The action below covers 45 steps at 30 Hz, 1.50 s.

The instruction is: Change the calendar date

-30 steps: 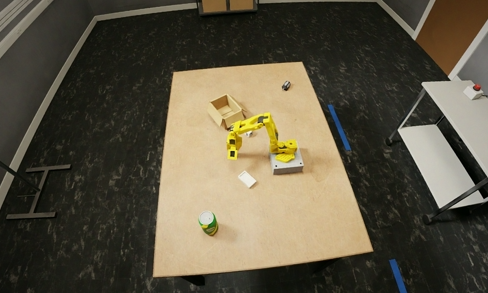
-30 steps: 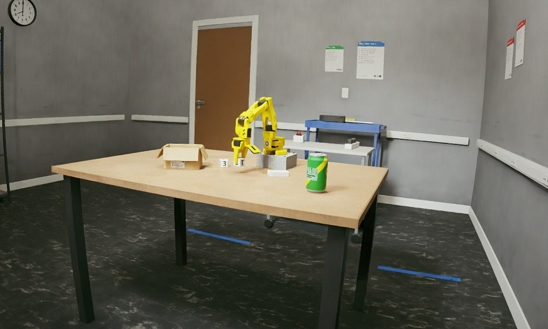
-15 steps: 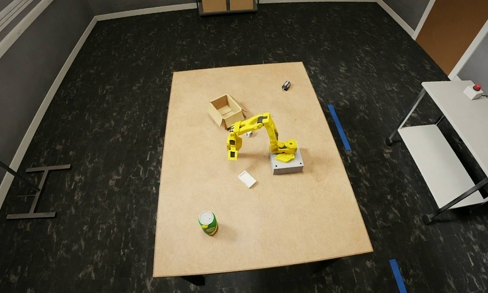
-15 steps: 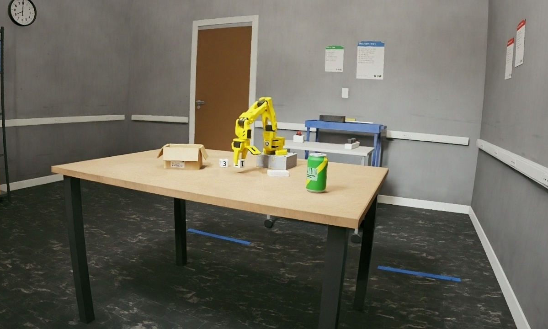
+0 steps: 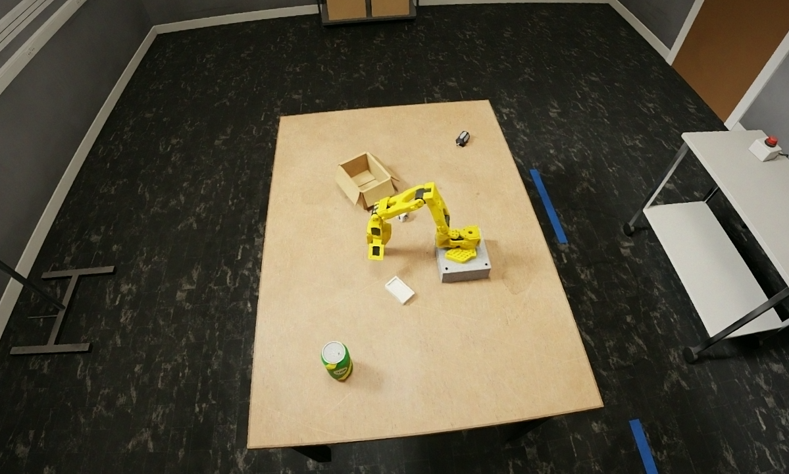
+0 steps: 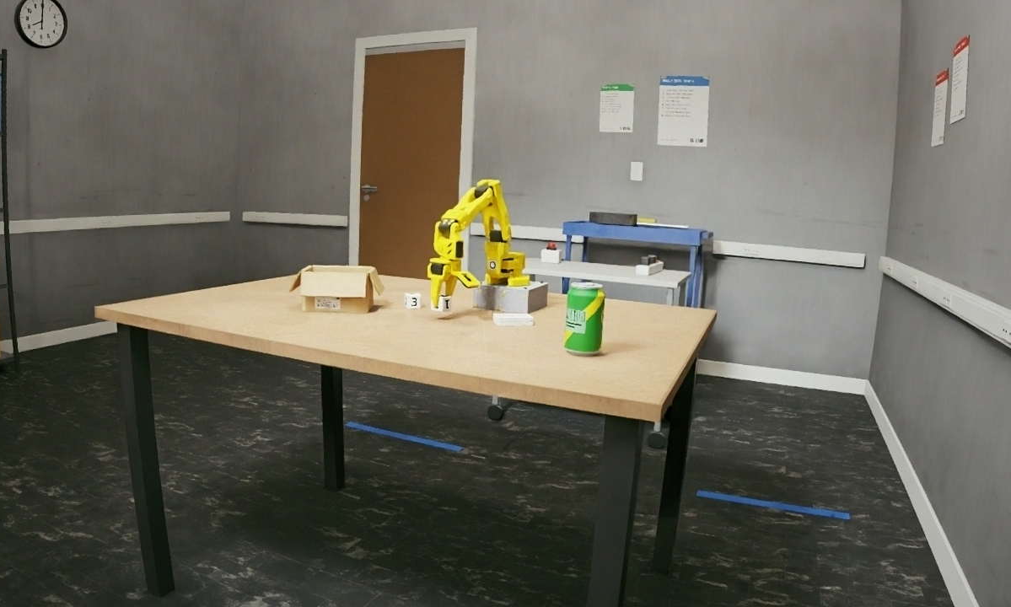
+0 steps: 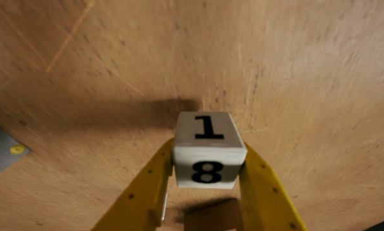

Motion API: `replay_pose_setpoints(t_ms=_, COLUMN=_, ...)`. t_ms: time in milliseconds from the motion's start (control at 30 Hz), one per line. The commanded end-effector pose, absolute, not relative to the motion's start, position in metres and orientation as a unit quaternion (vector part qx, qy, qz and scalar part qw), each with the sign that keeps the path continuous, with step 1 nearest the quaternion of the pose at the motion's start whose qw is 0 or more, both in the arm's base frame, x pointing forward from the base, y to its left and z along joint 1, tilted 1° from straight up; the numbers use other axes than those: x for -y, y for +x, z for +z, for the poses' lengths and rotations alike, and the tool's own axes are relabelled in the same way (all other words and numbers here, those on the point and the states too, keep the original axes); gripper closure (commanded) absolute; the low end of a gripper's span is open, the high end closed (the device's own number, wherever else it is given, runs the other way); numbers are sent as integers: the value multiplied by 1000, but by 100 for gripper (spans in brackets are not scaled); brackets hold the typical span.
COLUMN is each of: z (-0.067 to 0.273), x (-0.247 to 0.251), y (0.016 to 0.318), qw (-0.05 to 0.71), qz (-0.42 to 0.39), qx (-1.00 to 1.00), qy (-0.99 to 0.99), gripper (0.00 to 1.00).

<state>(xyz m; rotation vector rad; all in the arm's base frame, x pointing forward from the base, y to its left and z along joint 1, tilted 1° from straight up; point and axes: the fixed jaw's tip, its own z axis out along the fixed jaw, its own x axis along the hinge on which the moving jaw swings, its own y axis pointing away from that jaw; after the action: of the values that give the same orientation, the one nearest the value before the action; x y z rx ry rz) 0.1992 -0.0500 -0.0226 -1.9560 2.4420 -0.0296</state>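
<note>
The gripper (image 5: 376, 252) (image 6: 440, 302) (image 7: 208, 157) is closed on the held cube (image 6: 444, 303) (image 7: 209, 154) by 2 opposite sides, leaving faces 1 and 8 exposed (probably to permit reorientation). Near the tool, the second cube (image 5: 403, 216) (image 6: 412, 301) stands aside, showing 3 to the exterior view. Beyond the tool's opposite side, the tray (image 5: 399, 289) (image 6: 513, 319) awaits both cubes, presumably unloaded for re-seating
</note>
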Motion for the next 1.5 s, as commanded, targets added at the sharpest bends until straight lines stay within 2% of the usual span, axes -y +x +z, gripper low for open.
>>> replay_pose_setpoints(t_ms=0, z=-30, x=50, y=194, qw=-1, qz=2, qx=-783, qy=-622, gripper=100)
replay_pose_setpoints(t_ms=1467, z=-44, x=50, y=193, qw=-1, qz=2, qx=-783, qy=-622, gripper=100)
